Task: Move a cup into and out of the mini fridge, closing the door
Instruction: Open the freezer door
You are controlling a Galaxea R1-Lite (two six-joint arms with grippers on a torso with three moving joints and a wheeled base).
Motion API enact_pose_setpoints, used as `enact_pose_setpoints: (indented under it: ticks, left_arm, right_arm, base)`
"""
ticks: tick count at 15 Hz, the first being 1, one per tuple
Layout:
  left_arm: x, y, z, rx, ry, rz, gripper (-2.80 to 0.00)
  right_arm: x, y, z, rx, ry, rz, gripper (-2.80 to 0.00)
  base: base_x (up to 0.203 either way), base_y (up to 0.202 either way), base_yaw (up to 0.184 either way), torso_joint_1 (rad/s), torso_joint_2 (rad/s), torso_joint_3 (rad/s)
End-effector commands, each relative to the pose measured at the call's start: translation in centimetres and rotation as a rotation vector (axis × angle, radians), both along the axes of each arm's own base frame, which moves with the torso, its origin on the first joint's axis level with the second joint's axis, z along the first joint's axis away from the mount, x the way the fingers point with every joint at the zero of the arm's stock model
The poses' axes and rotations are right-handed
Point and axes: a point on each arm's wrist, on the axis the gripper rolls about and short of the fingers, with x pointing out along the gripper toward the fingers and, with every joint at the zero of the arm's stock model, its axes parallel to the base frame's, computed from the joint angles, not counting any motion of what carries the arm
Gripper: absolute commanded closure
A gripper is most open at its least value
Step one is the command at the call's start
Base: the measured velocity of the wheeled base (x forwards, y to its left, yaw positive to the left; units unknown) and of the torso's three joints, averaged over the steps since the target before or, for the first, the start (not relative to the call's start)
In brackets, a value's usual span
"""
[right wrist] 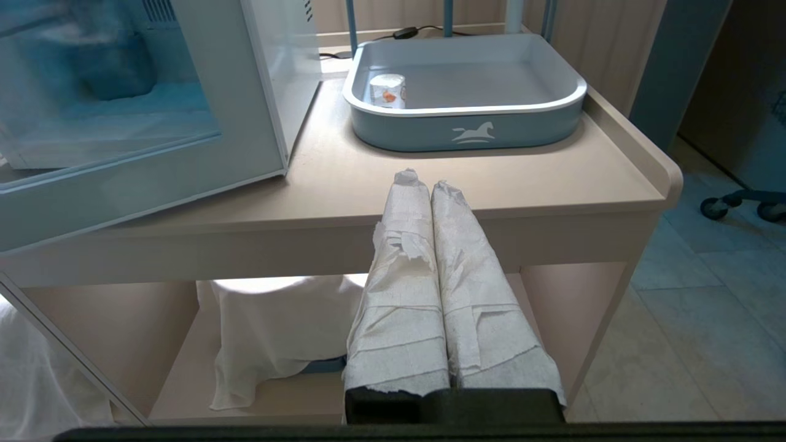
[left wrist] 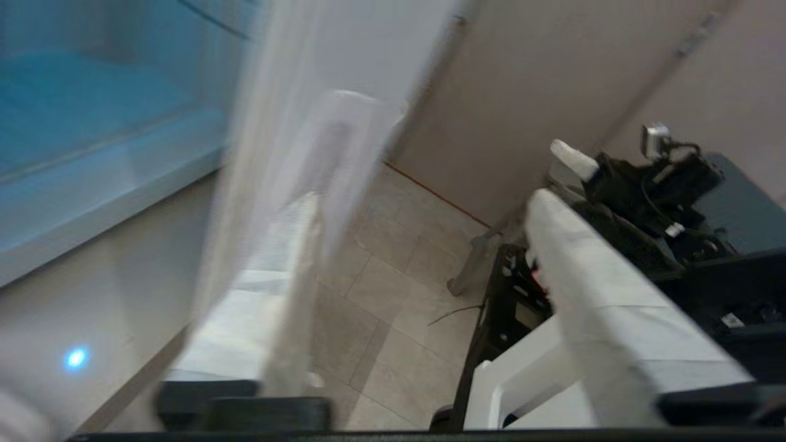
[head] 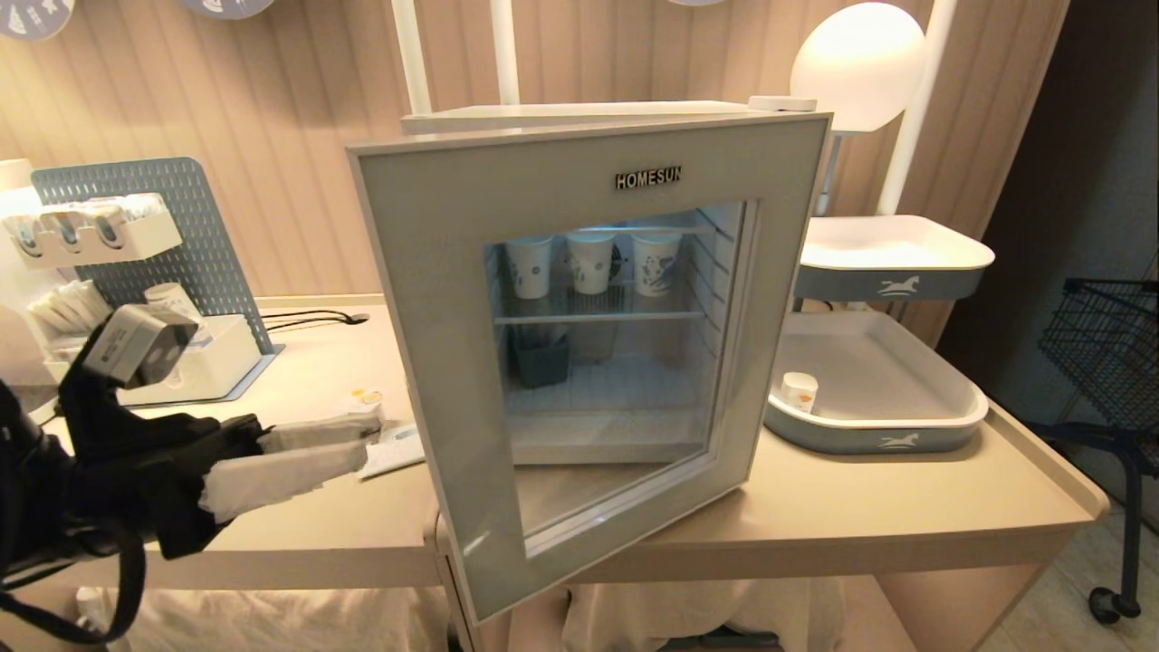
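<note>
The mini fridge (head: 579,116) stands mid-table with its door (head: 435,272) swung partly open toward me. The cup (head: 799,391), small and white with orange marks, sits in the grey tray (head: 942,412) to the right of the fridge; the right wrist view shows the cup (right wrist: 388,90) too. My left gripper (head: 369,441) hovers level just left of the door's free edge, open and empty. In the left wrist view the left gripper (left wrist: 424,202) has its fingers wide apart, with the blurred door edge (left wrist: 276,153) beside one finger. My right gripper (right wrist: 424,181) is shut and empty, parked before the table's front edge.
Three taller paper cups (head: 590,263) line the fridge's upper shelf above a dark container (head: 541,358). Another small cup (head: 365,398) and a flat packet lie behind my left fingers. A pegboard organiser (head: 136,226) stands far left, a wire cart (head: 1109,344) far right.
</note>
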Motion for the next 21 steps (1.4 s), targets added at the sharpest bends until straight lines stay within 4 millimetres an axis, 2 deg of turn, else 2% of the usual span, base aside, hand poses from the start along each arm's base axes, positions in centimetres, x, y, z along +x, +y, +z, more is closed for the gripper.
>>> enact_pose_setpoints:
  ticks: [1, 4, 6, 9, 13, 15, 18, 21]
  left_arm:
    - [0.5, 1.3, -0.1, -0.001, 0.011, 0.061, 0.00]
    - [3.3, 2.9, -1.5, -0.008, 0.075, 0.180, 0.00]
    - [5.9, 3.0, -3.0, 0.009, 0.111, 0.327, 0.00]
    - [7.7, -1.1, -5.0, 0.178, 0.114, 0.438, 0.00]
    - [6.8, -6.6, -4.6, 0.228, 0.090, 0.269, 0.00]
    - [5.0, -7.2, -3.1, 0.194, 0.101, 0.146, 0.00]
    - [1.8, -7.0, -0.3, 0.091, 0.123, -0.118, 0.00]
    - [-0.3, -8.6, 1.0, 0.071, 0.130, -0.288, 0.00]
  right_arm:
    - [0.0, 0.0, 0.0, 0.000, 0.001, 0.001, 0.00]
    - [0.0, 0.0, 0.0, 0.000, 0.001, 0.001, 0.00]
    - [0.0, 0.0, 0.0, 0.000, 0.001, 0.000, 0.00]
    - [0.0, 0.0, 0.0, 0.000, 0.001, 0.001, 0.00]
    - [0.0, 0.0, 0.0, 0.000, 0.001, 0.001, 0.00]
    - [0.0, 0.0, 0.0, 0.000, 0.001, 0.001, 0.00]
    - [0.0, 0.0, 0.0, -0.002, 0.001, 0.001, 0.00]
    - [0.0, 0.0, 0.0, -0.002, 0.001, 0.000, 0.00]
  base:
    - [0.000, 0.000, 0.000, 0.000, 0.00, 0.000]
    - [0.000, 0.000, 0.000, 0.000, 0.00, 0.000]
    - [0.000, 0.000, 0.000, 0.000, 0.00, 0.000]
    - [0.000, 0.000, 0.000, 0.000, 0.00, 0.000]
    - [0.000, 0.000, 0.000, 0.000, 0.00, 0.000]
    - [0.000, 0.000, 0.000, 0.000, 0.00, 0.000]
    - [0.000, 0.000, 0.000, 0.000, 0.00, 0.000]
    - [0.000, 0.000, 0.000, 0.000, 0.00, 0.000]
